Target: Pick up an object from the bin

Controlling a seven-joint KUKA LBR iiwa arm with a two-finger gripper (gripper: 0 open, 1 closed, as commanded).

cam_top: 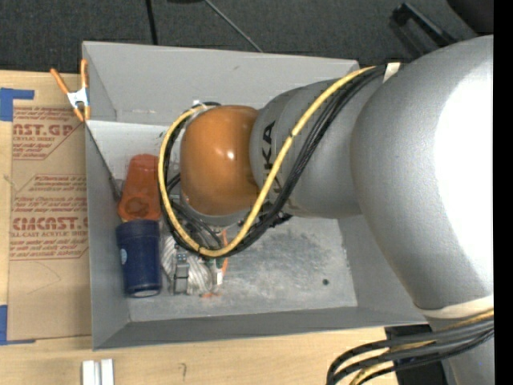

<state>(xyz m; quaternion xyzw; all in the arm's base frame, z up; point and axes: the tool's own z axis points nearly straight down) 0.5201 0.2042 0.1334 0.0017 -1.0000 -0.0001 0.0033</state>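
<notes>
Grey bin (240, 66) with the end effector (191, 275) at seven o'clock, just beside a blue can (138, 257); an orange block (140, 187) lies at nine o'clock. I cannot tell its grip.

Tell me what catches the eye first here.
The big grey arm reaches in from the right and covers much of the bin, with its orange cover over the bin's middle. By the left wall lie a blue cylinder and, just above it in the view, an orange thing.
</notes>
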